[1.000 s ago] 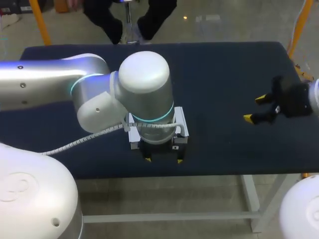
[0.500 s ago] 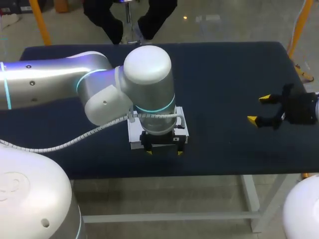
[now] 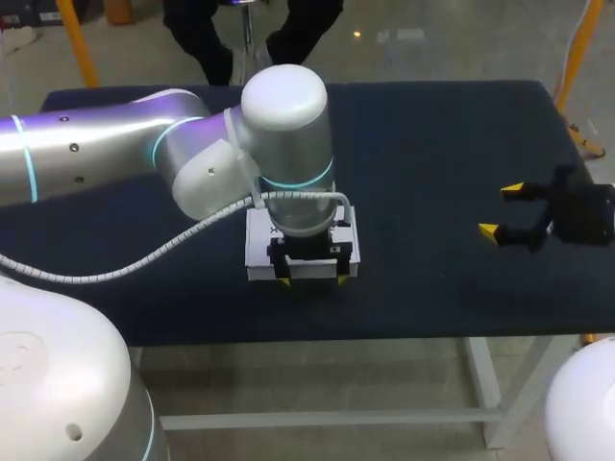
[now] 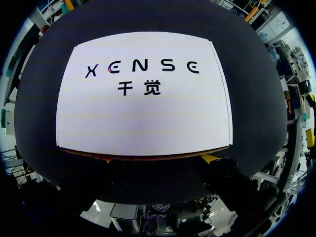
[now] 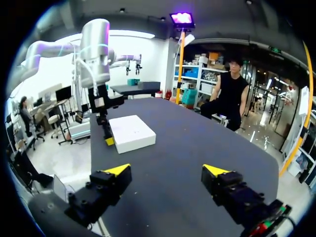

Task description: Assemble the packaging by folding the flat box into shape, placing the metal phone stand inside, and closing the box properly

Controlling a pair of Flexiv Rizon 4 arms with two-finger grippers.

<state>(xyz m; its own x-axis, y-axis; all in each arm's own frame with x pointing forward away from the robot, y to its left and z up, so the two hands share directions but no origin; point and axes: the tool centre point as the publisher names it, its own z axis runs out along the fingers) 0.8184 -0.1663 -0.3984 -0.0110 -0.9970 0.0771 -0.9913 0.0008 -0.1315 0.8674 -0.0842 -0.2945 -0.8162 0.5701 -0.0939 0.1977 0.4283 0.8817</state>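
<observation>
- your left gripper (image 3: 311, 280) has pulled back toward the far side since a second ago, and its yellow tips now stand at the near edge of the white box (image 3: 256, 252). your right gripper (image 3: 502, 209) has barely moved, off to the right.
- both grippers have their fingers apart and hold nothing.
- the box lies closed on the table (image 3: 432, 134), left of the middle and toward the near side, with its long axis running left to right.
- its near long edge runs across your left tips while the right gripper is well apart, so i judge any press or tuck falls to the left arm.
</observation>
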